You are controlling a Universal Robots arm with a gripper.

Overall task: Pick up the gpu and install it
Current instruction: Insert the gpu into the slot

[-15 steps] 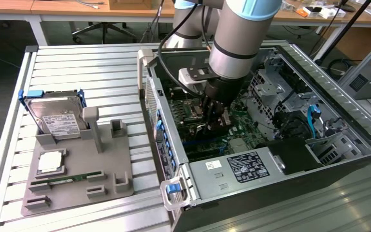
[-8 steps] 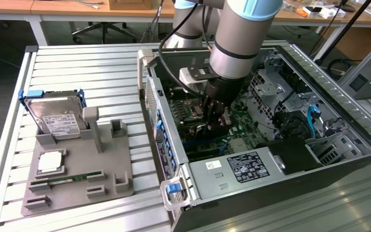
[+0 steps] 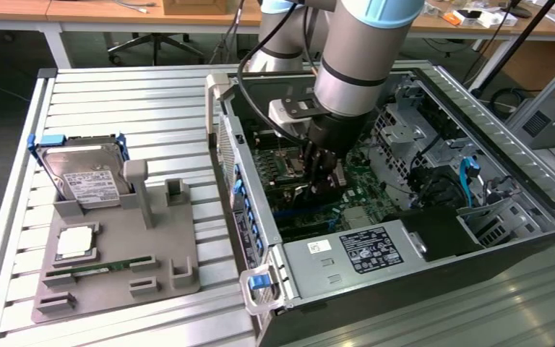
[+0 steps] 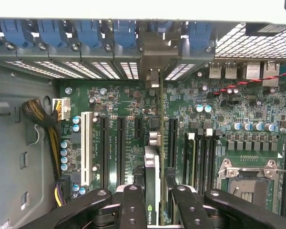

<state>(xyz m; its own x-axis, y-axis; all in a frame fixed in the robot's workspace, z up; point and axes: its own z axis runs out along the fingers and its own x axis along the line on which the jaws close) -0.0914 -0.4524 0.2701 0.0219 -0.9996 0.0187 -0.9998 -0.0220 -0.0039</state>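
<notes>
In the exterior view, you see the gripper (image 3: 321, 173) at frame centre, lowered inside the open grey metal computer case (image 3: 509, 210), over its green motherboard (image 3: 350, 199). At left, a silver hard drive in a blue frame (image 3: 80, 173) stands on the slatted desk (image 3: 123, 101).

In the wrist view, your jaws are clamped on the thin black gpu (image 4: 152, 191), seen edge-on at bottom centre, standing above the long black slots (image 4: 120, 148).
</notes>
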